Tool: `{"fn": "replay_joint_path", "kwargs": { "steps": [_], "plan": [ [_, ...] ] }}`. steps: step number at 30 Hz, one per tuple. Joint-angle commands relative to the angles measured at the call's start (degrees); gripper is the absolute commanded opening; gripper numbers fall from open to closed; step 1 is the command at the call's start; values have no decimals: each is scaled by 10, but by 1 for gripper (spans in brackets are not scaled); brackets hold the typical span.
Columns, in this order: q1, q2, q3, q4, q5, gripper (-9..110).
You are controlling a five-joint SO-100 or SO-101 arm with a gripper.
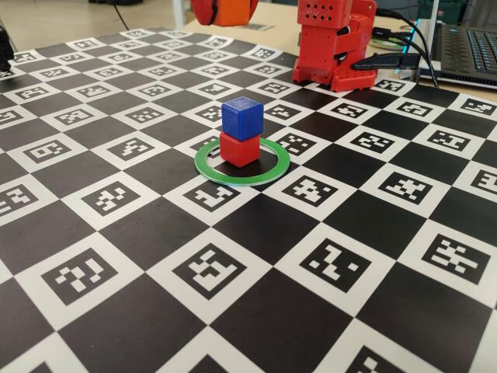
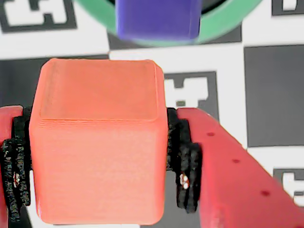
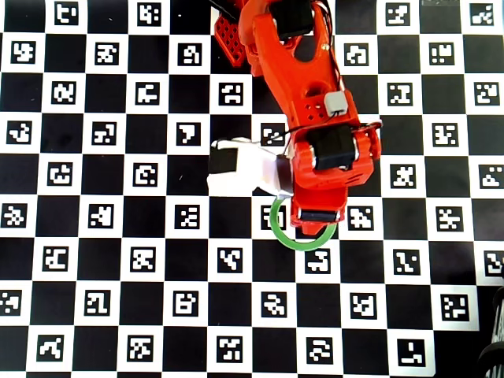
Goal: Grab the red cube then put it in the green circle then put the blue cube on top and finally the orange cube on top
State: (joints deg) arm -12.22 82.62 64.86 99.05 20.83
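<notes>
Cubes are what you should look at first. In the fixed view, the red cube (image 1: 239,148) sits inside the green circle (image 1: 241,162), flat on the table (image 1: 233,233). The blue cube (image 1: 241,118) rests right on top of the red one, turned a little so its corners do not line up. That makes a stack of two inside the ring.

Now look at your wrist view. The orange cube (image 2: 97,142) fills most of the picture. Your tool (image 2: 97,161) pinches it from both sides, with the black pads (image 2: 185,166) pressed against its left and right faces. The cube sits straight between them. Past the orange cube, at the top of the wrist view, you can see the blue cube (image 2: 156,19) and part of the green circle (image 2: 223,23) around it, so the stack is just ahead of the tool.

From the overhead view, the red arm (image 3: 315,134) reaches over the checkered table (image 3: 118,276) and covers most of the green circle (image 3: 283,235). Only the left and lower curve of the ring peeks out. You cannot see any of the cubes from up there.
</notes>
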Motion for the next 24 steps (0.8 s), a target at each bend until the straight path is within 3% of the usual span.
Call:
{"fn": "replay_joint_path", "kwargs": {
  "steps": [1,24],
  "plan": [
    [-19,58,15,-4,25,5],
    [-4,42,178,-156,5,5]
  ]
}}
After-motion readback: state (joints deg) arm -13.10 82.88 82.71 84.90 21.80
